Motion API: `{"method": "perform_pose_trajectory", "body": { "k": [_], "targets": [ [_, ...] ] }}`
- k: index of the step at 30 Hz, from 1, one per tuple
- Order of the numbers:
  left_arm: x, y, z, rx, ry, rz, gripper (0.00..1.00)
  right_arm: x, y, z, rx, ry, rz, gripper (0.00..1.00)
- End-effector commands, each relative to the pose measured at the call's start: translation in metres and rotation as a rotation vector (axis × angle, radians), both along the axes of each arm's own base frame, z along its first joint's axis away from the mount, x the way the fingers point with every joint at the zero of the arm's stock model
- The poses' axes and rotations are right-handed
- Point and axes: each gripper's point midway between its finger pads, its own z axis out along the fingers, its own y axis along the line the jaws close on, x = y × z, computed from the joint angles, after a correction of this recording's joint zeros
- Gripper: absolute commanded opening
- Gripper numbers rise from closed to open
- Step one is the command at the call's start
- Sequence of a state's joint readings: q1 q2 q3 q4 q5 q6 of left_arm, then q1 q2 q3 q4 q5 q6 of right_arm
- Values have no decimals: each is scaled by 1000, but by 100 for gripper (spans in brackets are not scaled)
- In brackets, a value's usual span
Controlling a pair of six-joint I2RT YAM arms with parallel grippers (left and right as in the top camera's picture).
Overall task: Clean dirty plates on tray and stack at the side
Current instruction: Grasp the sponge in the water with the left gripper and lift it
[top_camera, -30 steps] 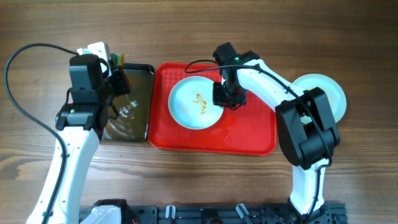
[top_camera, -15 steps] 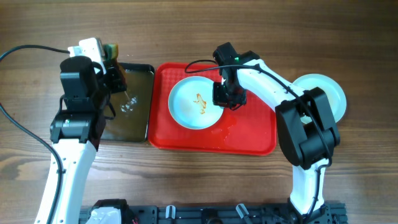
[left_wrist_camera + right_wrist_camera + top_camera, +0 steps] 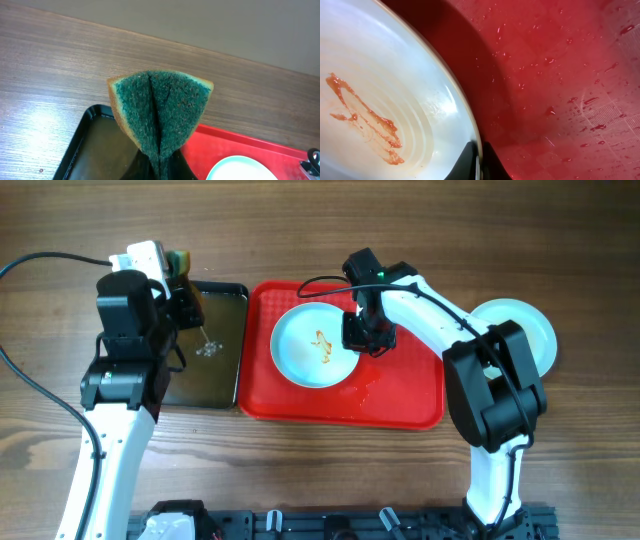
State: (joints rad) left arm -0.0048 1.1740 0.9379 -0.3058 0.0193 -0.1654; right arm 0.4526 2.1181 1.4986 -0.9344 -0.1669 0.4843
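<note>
A pale plate (image 3: pixel 312 346) with an orange sauce squiggle lies on the red tray (image 3: pixel 400 395). My right gripper (image 3: pixel 362 338) is shut on that plate's right rim; the right wrist view shows the rim (image 3: pixel 470 127) pinched between the fingers and the sauce (image 3: pixel 365 117) on the plate. A clean plate (image 3: pixel 520 328) lies on the table to the right of the tray. My left gripper (image 3: pixel 178 280) is shut on a green sponge (image 3: pixel 160 107), squeezed into a fold and held above the far edge of the black tray (image 3: pixel 205 370).
The black tray holds brownish water with foam (image 3: pixel 208 348). The red tray is wet with droplets (image 3: pixel 580 100). A black cable (image 3: pixel 30 275) loops over the table at the far left. Bare wooden table (image 3: pixel 320 220) lies behind both trays.
My left arm has risen slightly, lifting the sponge a little higher above the black tray. The right gripper and the plate have not moved.
</note>
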Motion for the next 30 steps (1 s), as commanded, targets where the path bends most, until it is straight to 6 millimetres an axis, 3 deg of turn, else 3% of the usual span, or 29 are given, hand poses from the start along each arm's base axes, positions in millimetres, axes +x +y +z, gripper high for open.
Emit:
{"method": "perform_pose_trajectory", "body": {
  "k": [1,30],
  "targets": [
    [-1,3,12,10,-36,10,4,-13,-17,-21,-86,52,14,4],
    [-3,3,7,10,-13,10,4,-13,-17,-21,-86,50,14,4]
  ]
}}
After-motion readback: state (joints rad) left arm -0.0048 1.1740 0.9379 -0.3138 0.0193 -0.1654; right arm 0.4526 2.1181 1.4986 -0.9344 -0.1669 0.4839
